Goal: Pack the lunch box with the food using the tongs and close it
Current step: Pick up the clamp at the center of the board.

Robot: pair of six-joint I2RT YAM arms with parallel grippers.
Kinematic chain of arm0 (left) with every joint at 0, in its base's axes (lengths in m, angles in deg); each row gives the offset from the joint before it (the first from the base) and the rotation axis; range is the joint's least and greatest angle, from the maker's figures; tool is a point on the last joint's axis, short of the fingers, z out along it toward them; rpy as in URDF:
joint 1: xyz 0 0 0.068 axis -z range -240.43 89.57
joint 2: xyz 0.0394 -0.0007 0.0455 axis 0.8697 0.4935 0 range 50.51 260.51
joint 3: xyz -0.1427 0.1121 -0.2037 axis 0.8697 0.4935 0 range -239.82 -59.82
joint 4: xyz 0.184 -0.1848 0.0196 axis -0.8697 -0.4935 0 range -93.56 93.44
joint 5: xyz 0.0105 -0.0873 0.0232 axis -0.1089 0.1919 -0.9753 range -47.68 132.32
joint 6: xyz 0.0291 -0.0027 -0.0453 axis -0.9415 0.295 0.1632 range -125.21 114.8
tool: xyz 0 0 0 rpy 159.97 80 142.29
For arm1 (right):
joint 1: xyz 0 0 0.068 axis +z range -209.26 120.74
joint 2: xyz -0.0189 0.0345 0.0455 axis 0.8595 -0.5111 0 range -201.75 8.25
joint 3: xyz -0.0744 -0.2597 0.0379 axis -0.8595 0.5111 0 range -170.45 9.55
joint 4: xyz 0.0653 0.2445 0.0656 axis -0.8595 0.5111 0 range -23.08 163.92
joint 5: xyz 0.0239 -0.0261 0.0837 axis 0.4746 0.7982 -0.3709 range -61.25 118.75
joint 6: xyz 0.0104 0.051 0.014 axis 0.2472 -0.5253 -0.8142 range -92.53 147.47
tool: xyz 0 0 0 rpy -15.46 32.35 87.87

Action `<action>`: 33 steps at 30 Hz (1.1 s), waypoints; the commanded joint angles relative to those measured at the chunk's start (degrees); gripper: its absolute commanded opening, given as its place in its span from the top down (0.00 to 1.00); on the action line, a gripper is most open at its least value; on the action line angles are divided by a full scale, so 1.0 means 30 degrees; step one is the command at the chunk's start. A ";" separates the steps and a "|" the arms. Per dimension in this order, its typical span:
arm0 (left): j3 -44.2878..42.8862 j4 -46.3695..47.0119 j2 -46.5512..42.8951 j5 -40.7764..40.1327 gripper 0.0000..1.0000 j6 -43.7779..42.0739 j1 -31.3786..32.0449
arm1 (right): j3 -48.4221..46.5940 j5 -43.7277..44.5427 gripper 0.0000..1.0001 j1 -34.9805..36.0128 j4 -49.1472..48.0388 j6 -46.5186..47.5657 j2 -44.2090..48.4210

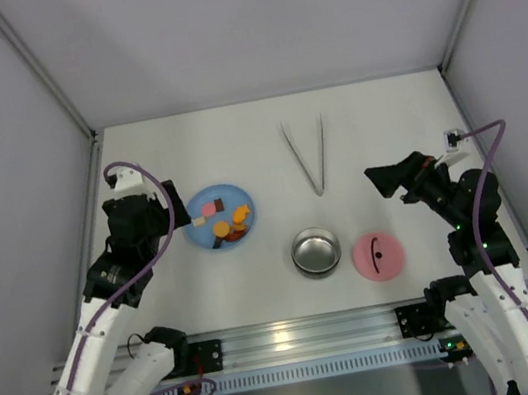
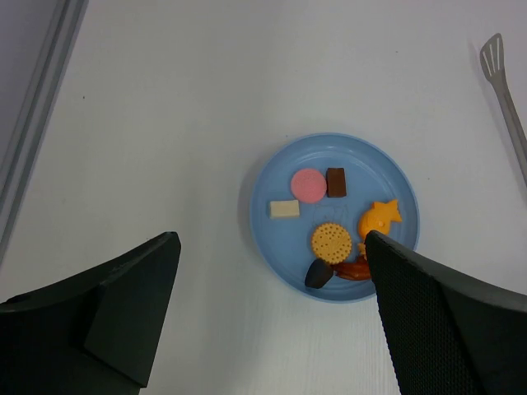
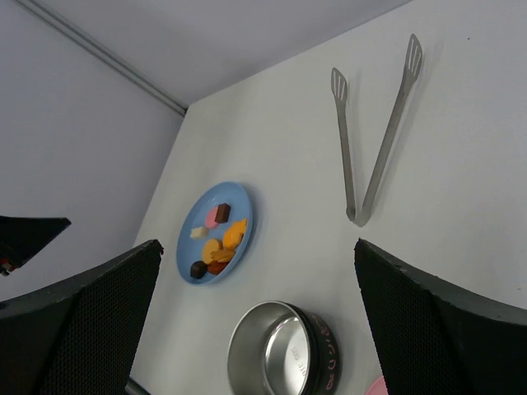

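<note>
- Top external: tongs (image 1: 307, 158) lie on open table (image 1: 412, 112) behind the lunch box (image 1: 316, 252); lid (image 1: 378, 255) flat just right of it, apart.
- Left wrist: left hand (image 2: 269, 247) spread, empty, over plate (image 2: 280, 177) rim; food (image 2: 332, 241) on plate.
- Right wrist: right hand (image 3: 257, 247) spread, empty, tongs well ahead.

No text, label, brand or number can be read anywhere. The dark outer wall of the lunch box (image 3: 323, 355) carries a faint pink marking, too small and blurred to make out.
</note>
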 commanded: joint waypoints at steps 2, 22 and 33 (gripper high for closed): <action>-0.0446 0.0652 0.0090 -0.0319 0.01 0.0084 -0.0063 | -0.0140 0.0322 0.00 -0.0256 -0.0474 0.0409 0.0085; -0.0592 0.0388 0.0763 -0.0555 0.01 0.0201 -0.0063 | -0.0403 0.1054 0.01 -0.0110 0.0317 0.2664 -0.1701; -0.0622 0.0329 0.1086 -0.0642 0.01 0.0171 -0.0063 | -0.6022 0.9629 0.01 0.6064 0.2217 0.4801 -1.0503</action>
